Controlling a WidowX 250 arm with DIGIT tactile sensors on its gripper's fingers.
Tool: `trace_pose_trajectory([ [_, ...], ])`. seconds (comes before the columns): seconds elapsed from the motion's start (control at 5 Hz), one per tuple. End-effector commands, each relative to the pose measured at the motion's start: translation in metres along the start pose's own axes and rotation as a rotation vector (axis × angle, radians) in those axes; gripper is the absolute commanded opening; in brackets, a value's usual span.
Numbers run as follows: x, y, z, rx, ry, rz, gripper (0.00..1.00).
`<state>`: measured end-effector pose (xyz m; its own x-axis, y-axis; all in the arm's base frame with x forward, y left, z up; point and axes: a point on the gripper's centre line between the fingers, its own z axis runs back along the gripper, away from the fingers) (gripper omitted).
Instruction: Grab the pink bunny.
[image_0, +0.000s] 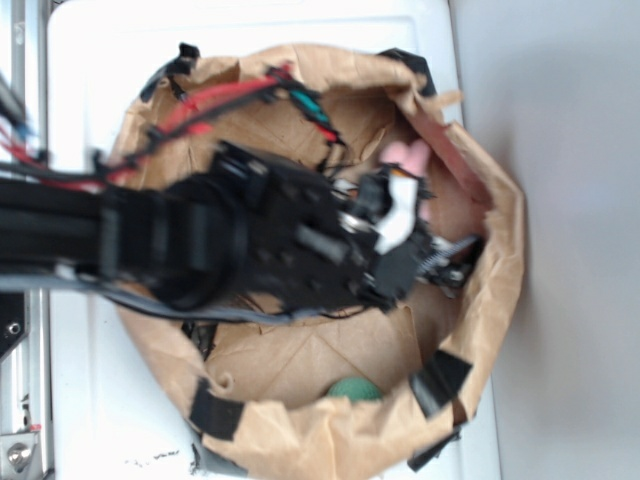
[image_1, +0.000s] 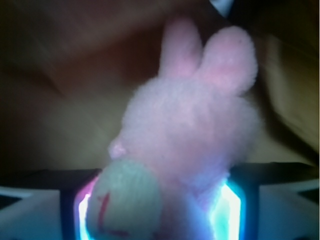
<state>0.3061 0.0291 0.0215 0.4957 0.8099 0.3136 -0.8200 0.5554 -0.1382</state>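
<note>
The pink bunny (image_1: 195, 130) fills the wrist view, its two ears pointing up and its pale cream face at the lower left. Its body sits between my two glowing fingers (image_1: 227, 210), which press against both its sides. In the exterior view only a bit of pink plush (image_0: 408, 156) shows beyond my gripper (image_0: 405, 215), inside the brown paper bag (image_0: 480, 300) near its right wall. The gripper is shut on the bunny.
The open paper bag has black tape tabs on its rim and stands on a white surface (image_0: 85, 80). A green ball (image_0: 354, 389) lies at the bag's near edge. My black arm (image_0: 200, 240) with red wires reaches across the bag from the left.
</note>
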Motion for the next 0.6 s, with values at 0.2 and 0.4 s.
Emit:
trace_pose_trajectory([
  [0.2,0.035,0.019,0.130,0.026,0.167,-0.066,0.00],
  [0.4,0.032,0.023,0.143,0.045,0.171,-0.069,0.00],
])
